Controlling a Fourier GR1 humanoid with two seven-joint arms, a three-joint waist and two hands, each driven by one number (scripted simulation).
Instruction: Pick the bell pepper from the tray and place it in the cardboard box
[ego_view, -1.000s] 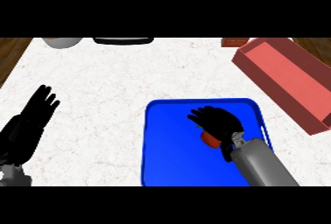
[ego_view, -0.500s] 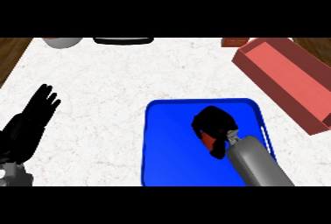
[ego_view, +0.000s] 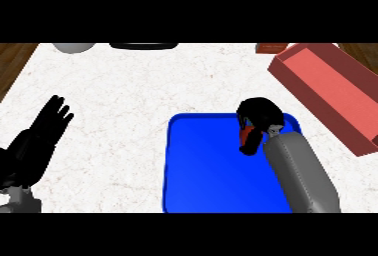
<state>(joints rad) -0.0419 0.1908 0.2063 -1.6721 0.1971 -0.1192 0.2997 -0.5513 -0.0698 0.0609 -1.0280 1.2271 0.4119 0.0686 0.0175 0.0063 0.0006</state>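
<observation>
Single view, from head height, looking steeply down onto the white speckled table (ego_view: 133, 85). Forearms enter from the lower edge, left arm at the view's left, right arm at its right; not mirrored. Near enough that the blue tray (ego_view: 207, 170) fills the lower middle. The cardboard box (ego_view: 332, 95) is cut off at the right edge. Far table edge runs along the top.

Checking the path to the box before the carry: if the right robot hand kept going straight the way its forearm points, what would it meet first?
The right robot hand, curled round the red bell pepper, points up the view. It would cross the blue tray's far rim, then bare counter. The cardboard box lies to the right, probably off that line.
</observation>
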